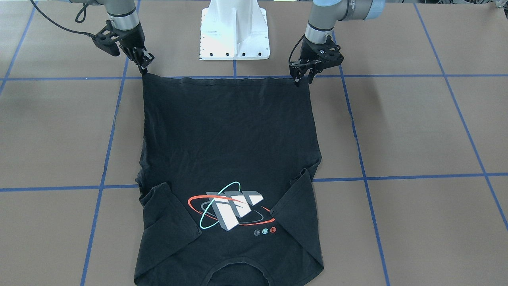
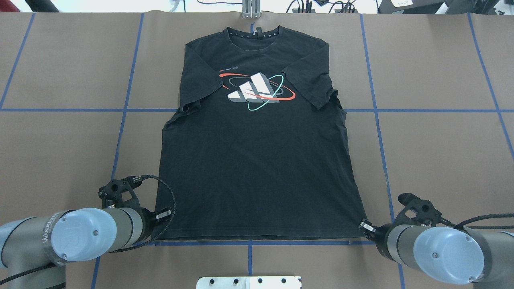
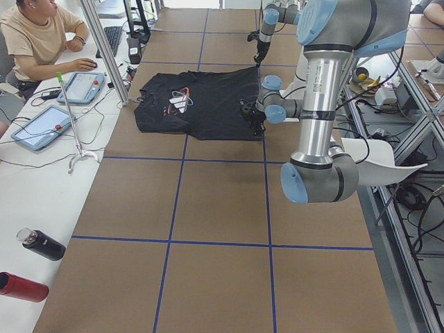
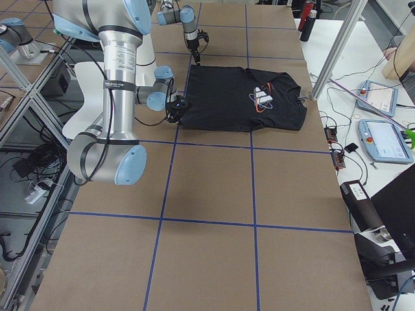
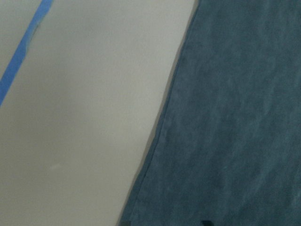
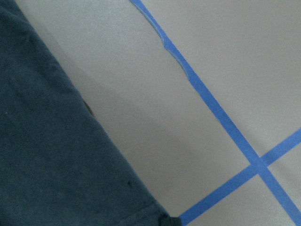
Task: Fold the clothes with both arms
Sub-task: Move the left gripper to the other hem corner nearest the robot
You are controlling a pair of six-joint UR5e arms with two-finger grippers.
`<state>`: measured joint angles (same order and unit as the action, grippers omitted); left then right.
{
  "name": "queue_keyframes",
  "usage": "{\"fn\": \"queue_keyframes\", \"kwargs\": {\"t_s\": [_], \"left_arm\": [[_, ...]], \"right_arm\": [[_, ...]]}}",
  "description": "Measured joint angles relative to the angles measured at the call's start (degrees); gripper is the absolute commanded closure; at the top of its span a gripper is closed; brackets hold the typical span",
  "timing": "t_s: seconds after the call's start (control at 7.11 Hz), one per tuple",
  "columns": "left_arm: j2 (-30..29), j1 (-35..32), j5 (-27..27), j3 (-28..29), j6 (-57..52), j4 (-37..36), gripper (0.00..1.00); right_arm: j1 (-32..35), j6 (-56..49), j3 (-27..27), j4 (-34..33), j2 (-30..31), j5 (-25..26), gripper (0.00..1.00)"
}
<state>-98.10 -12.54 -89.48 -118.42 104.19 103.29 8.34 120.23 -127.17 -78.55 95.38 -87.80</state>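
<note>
The black T-shirt (image 1: pixel 230 139) lies flat on the brown table with the logo (image 1: pixel 232 210) facing up and both sleeves folded inward. Its hem lies toward the robot and its collar (image 2: pixel 253 34) on the far side. My left gripper (image 1: pixel 303 81) is down at one hem corner, its fingers apart on either side of the edge; it also shows in the overhead view (image 2: pixel 164 214). My right gripper (image 1: pixel 147 65) is at the other hem corner (image 2: pixel 364 225) and is closed on it. Both wrist views show only the shirt's edge (image 5: pixel 235 117) (image 6: pixel 42 141) beside bare table.
The white pedestal base (image 1: pixel 234 31) stands just behind the hem. Blue tape lines (image 1: pixel 397 75) grid the table. In the exterior left view an operator (image 3: pixel 35 35) sits at a side bench with tablets (image 3: pixel 35 125) and two bottles (image 3: pixel 41 244).
</note>
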Motion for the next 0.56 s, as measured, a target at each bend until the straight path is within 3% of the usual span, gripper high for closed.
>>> {"fn": "queue_keyframes", "kwargs": {"t_s": [0.56], "left_arm": [[2.9,0.3,-3.3,0.0,6.9,0.4,0.42]], "right_arm": [[0.0,0.0,0.0,0.1,-0.2,0.0,1.0]]}}
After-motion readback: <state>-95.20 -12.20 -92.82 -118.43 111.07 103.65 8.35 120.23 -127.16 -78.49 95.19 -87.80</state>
